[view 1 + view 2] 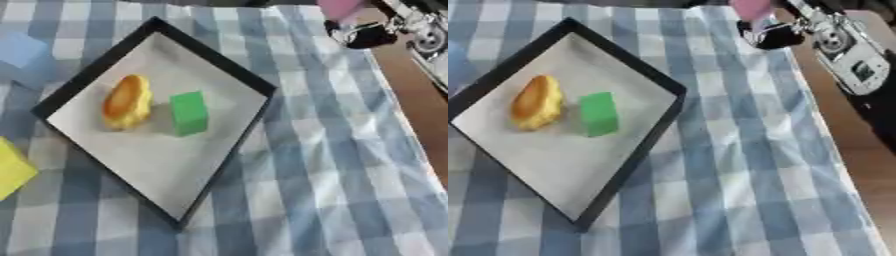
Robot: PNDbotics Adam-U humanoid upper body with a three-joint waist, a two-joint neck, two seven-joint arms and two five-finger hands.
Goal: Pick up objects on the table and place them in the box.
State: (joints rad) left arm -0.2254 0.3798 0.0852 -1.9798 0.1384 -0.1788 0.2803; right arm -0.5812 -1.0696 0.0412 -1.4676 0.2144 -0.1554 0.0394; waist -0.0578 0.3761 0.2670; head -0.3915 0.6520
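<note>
Bread roll (128, 101) and green block (188, 113) already lie in the box (105, 57), while my right hand (773, 34) holds a pink thing (752, 8) at the far edge, probably to bring next; yellow block (12, 168) and blue block (21, 50) wait outside.

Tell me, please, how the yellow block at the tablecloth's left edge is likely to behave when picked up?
The yellow block looks rigid with flat faces, so it probably won't roll. Lying on the soft checked cloth, it may slide rather than tip if pushed.
</note>
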